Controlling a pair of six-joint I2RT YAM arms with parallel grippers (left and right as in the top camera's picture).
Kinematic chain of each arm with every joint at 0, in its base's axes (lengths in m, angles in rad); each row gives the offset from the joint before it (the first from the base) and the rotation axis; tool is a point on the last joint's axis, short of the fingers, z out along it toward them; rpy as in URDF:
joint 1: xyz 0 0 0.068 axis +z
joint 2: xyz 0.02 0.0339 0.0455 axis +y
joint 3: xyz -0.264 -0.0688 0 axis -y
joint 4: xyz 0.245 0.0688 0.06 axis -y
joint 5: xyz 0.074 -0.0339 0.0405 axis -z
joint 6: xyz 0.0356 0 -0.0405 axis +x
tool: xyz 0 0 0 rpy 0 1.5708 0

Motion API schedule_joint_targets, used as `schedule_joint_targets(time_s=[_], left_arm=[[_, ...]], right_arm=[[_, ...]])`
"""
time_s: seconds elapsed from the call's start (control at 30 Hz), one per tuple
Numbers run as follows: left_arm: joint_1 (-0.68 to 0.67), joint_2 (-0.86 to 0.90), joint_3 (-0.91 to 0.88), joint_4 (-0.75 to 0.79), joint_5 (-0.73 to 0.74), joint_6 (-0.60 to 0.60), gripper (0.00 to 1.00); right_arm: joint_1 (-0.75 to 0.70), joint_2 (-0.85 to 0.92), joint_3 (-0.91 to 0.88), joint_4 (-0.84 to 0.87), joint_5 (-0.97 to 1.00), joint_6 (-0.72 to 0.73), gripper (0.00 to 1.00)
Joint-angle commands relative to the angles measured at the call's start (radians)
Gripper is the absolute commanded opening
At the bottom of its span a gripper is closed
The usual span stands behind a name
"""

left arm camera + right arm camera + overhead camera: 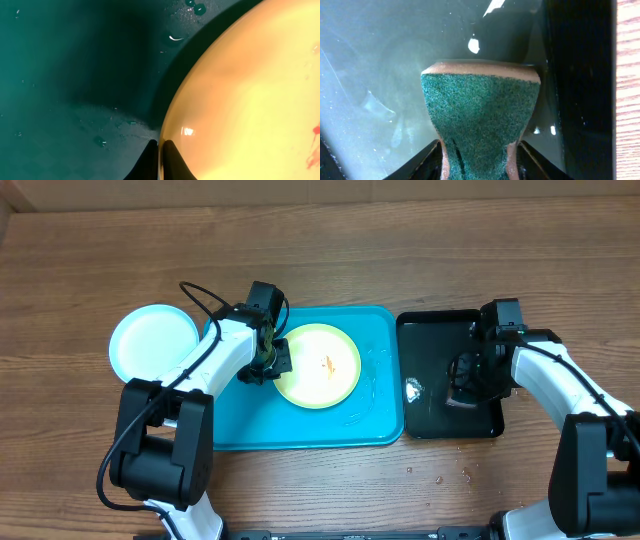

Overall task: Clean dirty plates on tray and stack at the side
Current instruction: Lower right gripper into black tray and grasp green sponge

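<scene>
Left end effector (160, 150): jaws nearly together, pinching the left rim of the yellow-green plate (320, 370). This plate lies flat in the turquoise tray (300, 432) at mid-tabletop, a little right of the tray's centre. An orange-red smear (326, 364) sits at the plate's centre, not yet wiped. The tray floor is wet, with droplets beside the plate.

Right end effector (479, 161): jaws part-way in, squeezing a green scouring sponge (480, 100) at its waist. The sponge hangs over the wet floor of the black tray (428, 335), toward the right edge of the tabletop. Whether it touches that floor, I cannot tell.

A pale plate (153, 342) sits off the tray on bare tabletop toward the left edge, white face with a light blue rim. One plate or two stacked, I cannot tell.

Judgement: the scrub of the yellow-green plate has not begun, and the sponge has to cross to it first.

Risks:
- The pinch is thin and on a wet, slick rim, so sponge pressure could slide the plate out of the jaws.
- Pressing on the side far from the grip could pivot or tip the plate.
- The sponge is held only at its waist and may fold or twist loose under load.
- The arms converge over the tray's right rim, where they could knock each other or shove the tray.
</scene>
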State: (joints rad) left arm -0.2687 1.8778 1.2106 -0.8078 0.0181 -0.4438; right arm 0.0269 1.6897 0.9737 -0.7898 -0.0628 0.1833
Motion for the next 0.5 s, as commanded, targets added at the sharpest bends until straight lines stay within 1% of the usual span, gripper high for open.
schedule_joint_targets(time_s=[0.0,0.03,0.07,0.1,0.2,0.3,0.33,0.4,0.43,0.47], left_arm=[[-0.014,0.014,-0.010,-0.002,0.008,-0.013,0.05],[-0.014,0.014,-0.010,-0.001,0.008,-0.013,0.06],[-0.014,0.014,-0.010,0.001,0.008,-0.013,0.06],[-0.014,0.014,-0.010,0.002,0.008,-0.014,0.06],[-0.014,0.014,-0.010,0.013,0.008,-0.013,0.10],[-0.013,0.014,-0.010,0.028,0.006,-0.013,0.21],[-0.013,0.014,-0.010,0.032,0.005,-0.013,0.22],[-0.013,0.014,-0.010,0.041,0.005,-0.014,0.23],[-0.013,0.014,-0.010,0.043,0.005,-0.014,0.20],[-0.013,0.014,-0.010,0.043,0.005,-0.018,0.14]], right_arm=[[0.003,-0.010,-0.005,0.005,0.010,0.003,0.34],[0.004,-0.010,-0.005,0.005,0.010,0.003,0.19],[0.004,-0.010,-0.005,0.007,0.010,0.003,0.08],[0.004,-0.010,-0.005,0.007,0.009,0.003,0.04],[0.004,-0.010,0.012,-0.003,-0.011,0.003,0.04],[0.004,-0.011,0.062,-0.050,-0.025,0.003,0.04],[0.005,-0.011,0.084,-0.068,-0.024,0.003,0.04],[0.008,-0.011,0.129,-0.106,-0.025,0.003,0.04],[0.012,-0.011,0.154,-0.124,-0.024,0.002,0.04],[0.016,-0.011,0.175,-0.142,-0.025,-0.001,0.04]])
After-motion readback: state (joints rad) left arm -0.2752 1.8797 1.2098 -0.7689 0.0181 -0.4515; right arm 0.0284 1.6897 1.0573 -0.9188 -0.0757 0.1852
